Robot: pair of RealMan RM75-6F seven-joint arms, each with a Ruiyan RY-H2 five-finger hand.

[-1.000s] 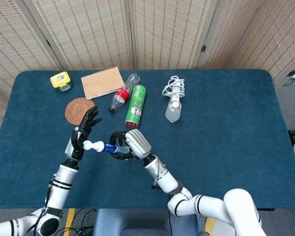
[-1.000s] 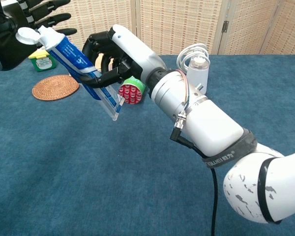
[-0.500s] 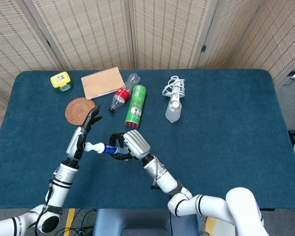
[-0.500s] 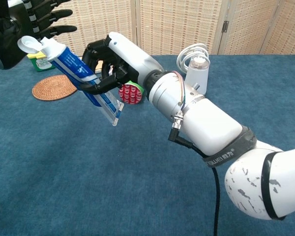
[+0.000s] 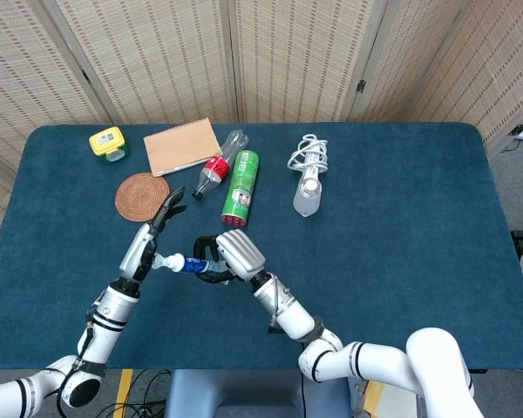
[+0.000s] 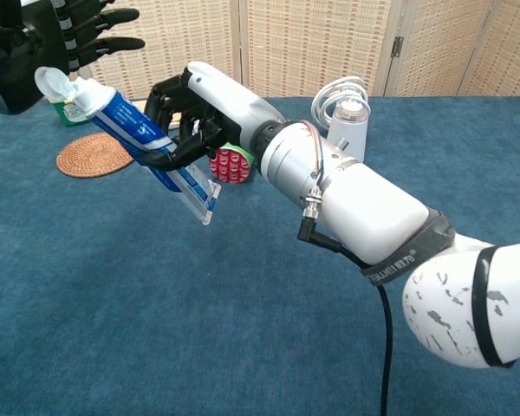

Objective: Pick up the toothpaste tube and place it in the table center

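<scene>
1. One toothpaste tube (image 6: 143, 139) is in view, held above the blue worktop (image 5: 401, 226) near its front left.
2. The tube is blue and white with a white cap (image 6: 54, 82) and a flat crimped end pointing down.
3. The right hand (image 5: 225, 255) grips the tube's middle; the left hand (image 5: 153, 233) sits at the cap, fingers spread, holding nothing.
4. Beyond lie one woven coaster (image 5: 141, 196), one notebook (image 5: 182, 146), one clear bottle (image 5: 218, 164), one green can (image 5: 241, 187), one white cable bundle (image 5: 308, 183) and one yellow item (image 5: 107, 142).
</scene>
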